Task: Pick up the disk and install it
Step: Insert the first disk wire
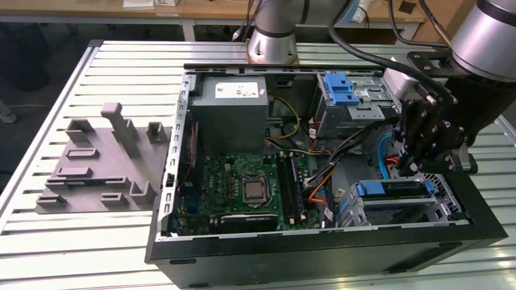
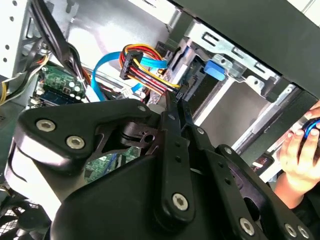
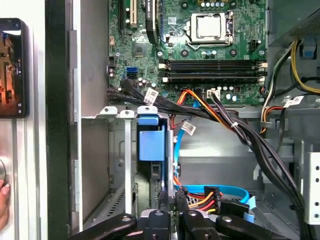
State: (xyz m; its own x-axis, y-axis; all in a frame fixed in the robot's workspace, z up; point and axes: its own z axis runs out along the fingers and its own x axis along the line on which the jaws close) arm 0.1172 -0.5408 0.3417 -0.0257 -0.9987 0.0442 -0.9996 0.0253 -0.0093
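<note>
Claw (image 1: pixel 426 158) hovers just above the disk (image 1: pixel 393 189).

My arm's base (image 1: pixel 272 45) was bolted to a slatted metal table (image 1: pixel 96 241), which also carried the open black computer case (image 1: pixel 322 254) and, toward the exterior view's left, a grey plastic fixture (image 1: pixel 101 163).
</note>
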